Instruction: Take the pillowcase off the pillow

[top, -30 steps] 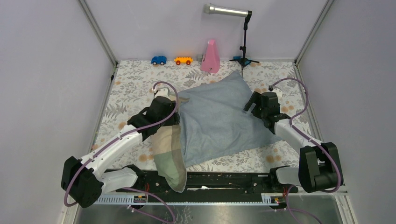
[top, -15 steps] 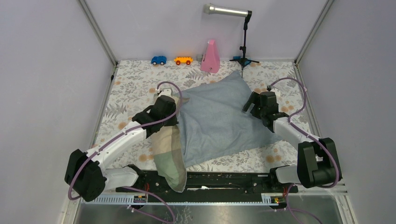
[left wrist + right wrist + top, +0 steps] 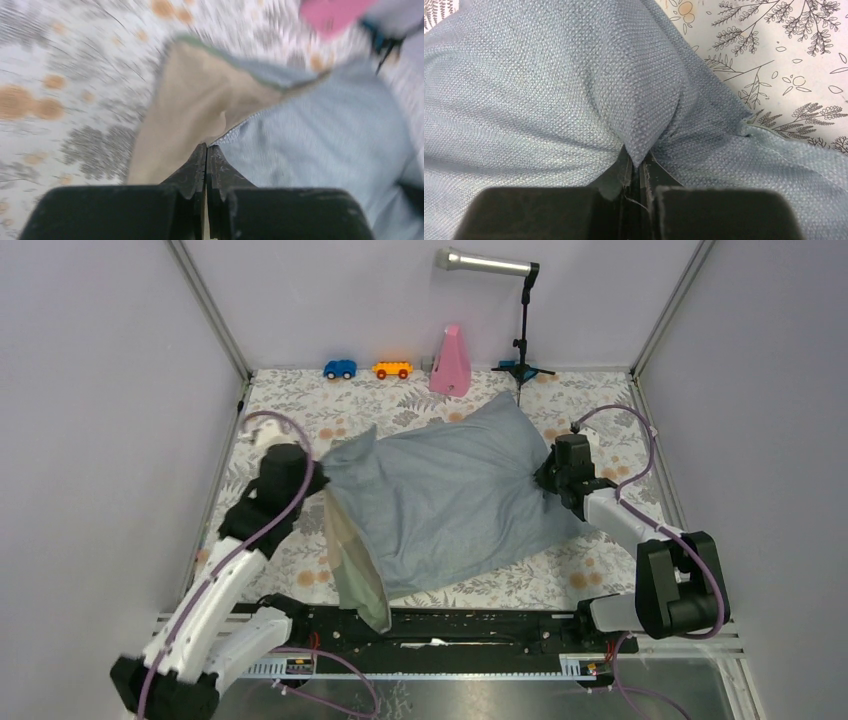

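Gripping opposite pillowcase (image 3: 450, 490) edges, left hand (image 3: 206, 149) and right hand (image 3: 637, 159) reach outward.

My left arm (image 3: 212, 588) and right arm (image 3: 616, 520) are built alike: white shells along the links and chunky black housings at the joints. A purple cable (image 3: 610, 408) loops off each wrist and trails down the links. My left gripper (image 3: 206, 150) and right gripper (image 3: 639, 162) have matte black fingers, faintly scuffed, which taper to thin tips from a blocky black body.
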`<state>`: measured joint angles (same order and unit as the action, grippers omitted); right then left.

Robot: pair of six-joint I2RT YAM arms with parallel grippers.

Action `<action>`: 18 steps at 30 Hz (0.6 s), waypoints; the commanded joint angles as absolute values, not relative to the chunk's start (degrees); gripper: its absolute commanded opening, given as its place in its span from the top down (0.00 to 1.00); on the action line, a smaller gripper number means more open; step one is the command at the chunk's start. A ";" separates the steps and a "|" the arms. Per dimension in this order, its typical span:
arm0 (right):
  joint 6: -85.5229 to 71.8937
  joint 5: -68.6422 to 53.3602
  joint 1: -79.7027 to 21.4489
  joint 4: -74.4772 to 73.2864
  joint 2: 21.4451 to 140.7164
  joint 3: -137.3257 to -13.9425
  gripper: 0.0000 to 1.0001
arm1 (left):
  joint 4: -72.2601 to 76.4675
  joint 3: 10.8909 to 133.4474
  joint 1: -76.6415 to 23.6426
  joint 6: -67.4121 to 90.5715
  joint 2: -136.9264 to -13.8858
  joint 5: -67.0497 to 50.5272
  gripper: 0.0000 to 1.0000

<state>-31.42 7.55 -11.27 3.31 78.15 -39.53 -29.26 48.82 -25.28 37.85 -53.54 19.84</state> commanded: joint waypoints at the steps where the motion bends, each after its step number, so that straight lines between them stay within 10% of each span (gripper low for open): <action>1: -32.84 12.38 -11.31 -1.66 78.06 -41.68 1.00 | -31.65 51.83 -16.39 38.23 -45.77 25.17 1.00; 7: -38.90 23.00 -4.99 -3.91 64.65 -36.30 1.00 | -37.80 59.58 -12.49 27.87 -46.60 40.41 1.00; 16: -41.89 39.68 -0.93 -12.30 43.21 -37.79 1.00 | -34.09 57.59 -11.62 28.33 -48.52 32.82 1.00; 18: -39.33 36.53 -0.88 -11.75 42.29 -40.00 0.56 | -31.64 56.41 -11.60 25.08 -51.27 21.92 0.99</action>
<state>-40.56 29.65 -1.63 -14.22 45.65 -34.35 -38.79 57.34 -12.60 30.59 -48.82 31.83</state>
